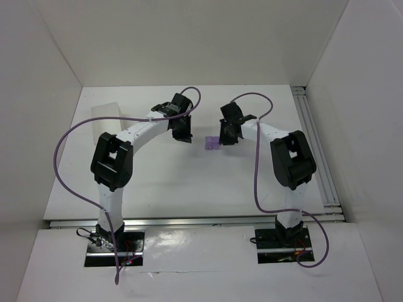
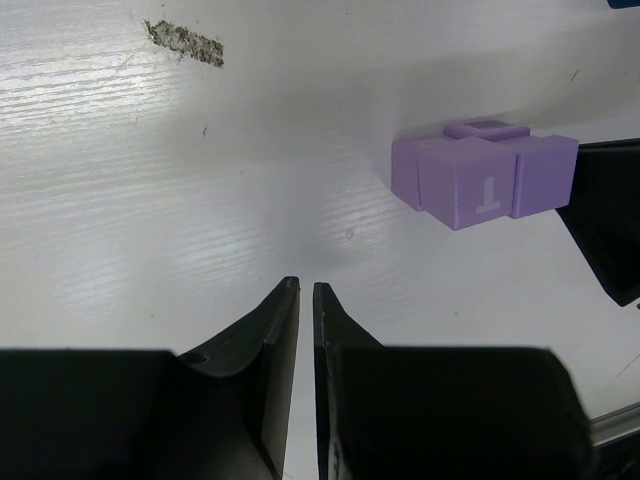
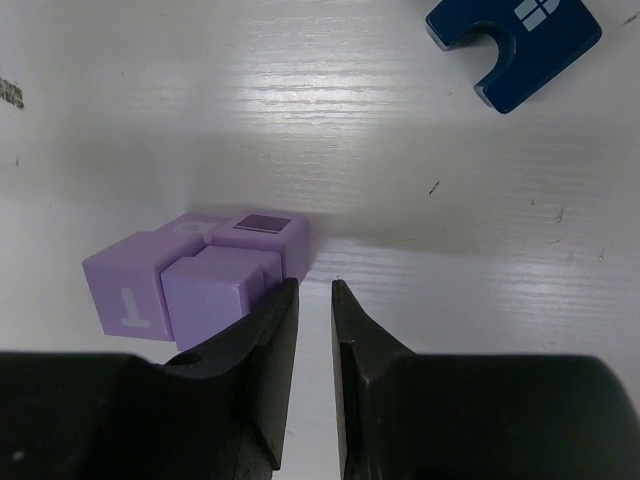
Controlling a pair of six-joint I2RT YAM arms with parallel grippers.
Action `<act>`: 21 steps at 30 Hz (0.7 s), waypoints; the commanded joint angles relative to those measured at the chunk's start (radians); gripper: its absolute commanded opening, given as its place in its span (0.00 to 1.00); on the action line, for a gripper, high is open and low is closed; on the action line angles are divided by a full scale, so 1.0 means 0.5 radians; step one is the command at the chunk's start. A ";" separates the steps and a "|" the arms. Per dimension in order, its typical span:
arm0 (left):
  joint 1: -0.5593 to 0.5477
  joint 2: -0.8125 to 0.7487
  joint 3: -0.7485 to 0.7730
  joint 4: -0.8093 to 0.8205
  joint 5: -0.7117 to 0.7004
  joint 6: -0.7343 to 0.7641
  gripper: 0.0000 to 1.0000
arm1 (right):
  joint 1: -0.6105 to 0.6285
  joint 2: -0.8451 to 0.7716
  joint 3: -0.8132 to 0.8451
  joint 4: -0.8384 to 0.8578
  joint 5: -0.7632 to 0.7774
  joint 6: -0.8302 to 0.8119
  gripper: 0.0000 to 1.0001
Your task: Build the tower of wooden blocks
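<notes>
White-walled enclosure, white table (image 1: 157, 189) with a wood-grain finish. We count two arms: left arm (image 1: 112, 163) and right arm (image 1: 291, 160), both reaching toward the table's middle from opposite sides. One translucent white box (image 1: 104, 119) sits at the far left of the table, well apart from everything else.

Left gripper (image 2: 306, 290): fingers almost together with only a thin slit, nothing between them. It hangs over bare table, near the cubes but apart from them.

Right gripper (image 3: 315, 290): fingers also drawn close with a narrow gap, nothing between them. It sits just beside the cubes. Its left finger overlaps the cluster's edge in the right wrist view, and we can't tell if it touches.

Purple cubes (image 3: 200, 285): we see four, packed tight in one cluster on the table between the two grippers. One shows a white T on its side, and one has a dark square on top.

Dark blue block (image 3: 515, 40): one, with a notch cut in one edge and a white window mark, lying on the table well apart from the cluster.

One grey scuff (image 2: 185, 40) on the tabletop.
</notes>
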 commanded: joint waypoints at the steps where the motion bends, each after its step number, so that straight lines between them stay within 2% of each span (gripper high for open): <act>1: -0.005 -0.070 -0.008 0.017 -0.017 0.028 0.24 | 0.025 0.017 0.078 0.043 -0.006 -0.028 0.27; 9: -0.005 -0.070 -0.008 0.017 0.002 0.028 0.24 | 0.025 0.017 0.078 0.043 0.015 -0.028 0.27; 21: -0.005 -0.070 -0.027 0.017 0.002 0.028 0.24 | 0.025 -0.072 0.059 -0.022 0.251 -0.028 0.27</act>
